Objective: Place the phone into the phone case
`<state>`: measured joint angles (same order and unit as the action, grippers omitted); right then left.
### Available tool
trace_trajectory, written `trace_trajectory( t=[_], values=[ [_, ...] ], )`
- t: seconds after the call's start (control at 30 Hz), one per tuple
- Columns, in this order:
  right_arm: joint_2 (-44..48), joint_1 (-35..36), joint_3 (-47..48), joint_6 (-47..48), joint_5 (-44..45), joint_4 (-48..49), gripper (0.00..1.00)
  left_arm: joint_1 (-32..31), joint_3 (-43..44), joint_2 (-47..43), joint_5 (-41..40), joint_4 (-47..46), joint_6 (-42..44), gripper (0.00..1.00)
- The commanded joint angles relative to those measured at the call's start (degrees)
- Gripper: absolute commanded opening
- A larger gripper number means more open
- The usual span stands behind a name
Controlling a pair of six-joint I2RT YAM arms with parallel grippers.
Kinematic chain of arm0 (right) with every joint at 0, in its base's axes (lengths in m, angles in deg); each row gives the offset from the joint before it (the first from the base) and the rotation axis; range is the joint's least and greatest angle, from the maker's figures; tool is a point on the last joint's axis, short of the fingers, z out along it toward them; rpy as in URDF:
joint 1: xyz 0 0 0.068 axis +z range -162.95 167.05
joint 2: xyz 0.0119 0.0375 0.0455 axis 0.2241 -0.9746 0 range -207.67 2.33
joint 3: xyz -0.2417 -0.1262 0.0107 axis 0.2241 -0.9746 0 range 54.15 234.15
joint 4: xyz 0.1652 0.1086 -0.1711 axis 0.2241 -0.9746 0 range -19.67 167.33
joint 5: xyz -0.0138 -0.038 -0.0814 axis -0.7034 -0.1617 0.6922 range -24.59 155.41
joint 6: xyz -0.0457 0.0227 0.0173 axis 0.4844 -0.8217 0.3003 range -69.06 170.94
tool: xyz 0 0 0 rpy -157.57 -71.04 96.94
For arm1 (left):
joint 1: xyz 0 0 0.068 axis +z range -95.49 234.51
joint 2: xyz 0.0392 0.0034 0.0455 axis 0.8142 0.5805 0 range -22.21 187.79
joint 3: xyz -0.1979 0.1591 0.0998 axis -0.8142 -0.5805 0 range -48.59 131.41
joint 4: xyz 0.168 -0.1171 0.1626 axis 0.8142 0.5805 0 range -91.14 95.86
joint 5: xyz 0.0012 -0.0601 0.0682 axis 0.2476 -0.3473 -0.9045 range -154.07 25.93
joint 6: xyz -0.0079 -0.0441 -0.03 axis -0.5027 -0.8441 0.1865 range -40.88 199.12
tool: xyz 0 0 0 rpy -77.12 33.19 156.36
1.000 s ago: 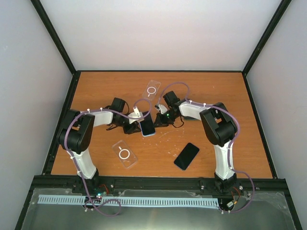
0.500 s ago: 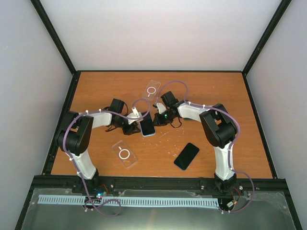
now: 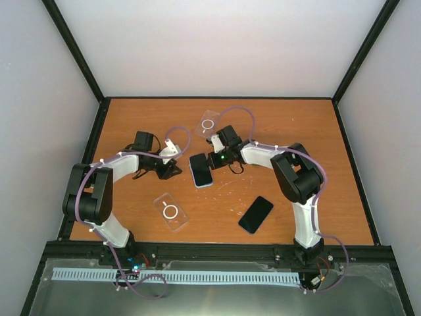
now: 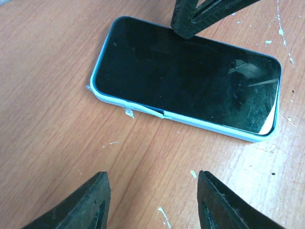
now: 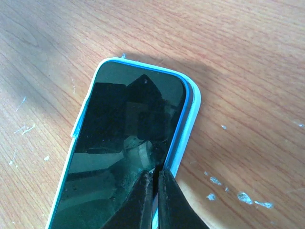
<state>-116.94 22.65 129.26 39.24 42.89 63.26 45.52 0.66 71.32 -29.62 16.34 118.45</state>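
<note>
The phone lies flat, screen up, inside a light blue phone case near the middle of the wooden worktop, between the 2 arms; in the left wrist view the case's near long edge shows a small step partway along, where the rim does not run in 1 even line; in the right wrist view the blue rim shows as a wider band around the top right corner than along the left side.

The right gripper is clenched, its 2 fingers pressed together with nothing between them; their tips rest on the phone's screen right at the seam with the case's long right edge; from the left wrist view the same dark tip sits on the far long edge of the phone.

The left gripper is released and holds nothing; its 2 fingers stand apart above bare wood just beside the near long side of the cased phone, not touching it.

Elsewhere on the worktop, 1 clear case with a white ring lies just behind the right gripper; a 2nd clear case lies nearer the arm bases on the left; a bare black phone lies on the right, well apart from the cased 1.
</note>
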Motion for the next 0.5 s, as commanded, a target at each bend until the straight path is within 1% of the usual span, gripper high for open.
trace_trajectory(
  t=[0.0, 0.23, 0.37, 0.47],
  values=[
    [-11.81, 5.32, -7.64, 3.48, 0.83, -14.69, 0.03, 0.12, -0.44, -0.90, 0.83, 1.42, 1.32, 0.51],
    [-5.18, 4.92, -8.37, 5.86, -4.79, -17.29, 0.03, -0.03, 0.23, 1.12, 0.61, 0.72, 1.80, 0.52],
    [-3.09, 4.88, -7.39, 6.94, -7.33, -21.38, 0.04, -1.39, 0.13, 1.52, -0.09, 0.33, 1.75, 0.54],
    [-1.73, 4.84, -7.53, 7.55, -8.26, -22.64, 0.05, -2.64, -0.52, 1.49, -1.13, -0.49, 1.76, 0.56]
  ],
)
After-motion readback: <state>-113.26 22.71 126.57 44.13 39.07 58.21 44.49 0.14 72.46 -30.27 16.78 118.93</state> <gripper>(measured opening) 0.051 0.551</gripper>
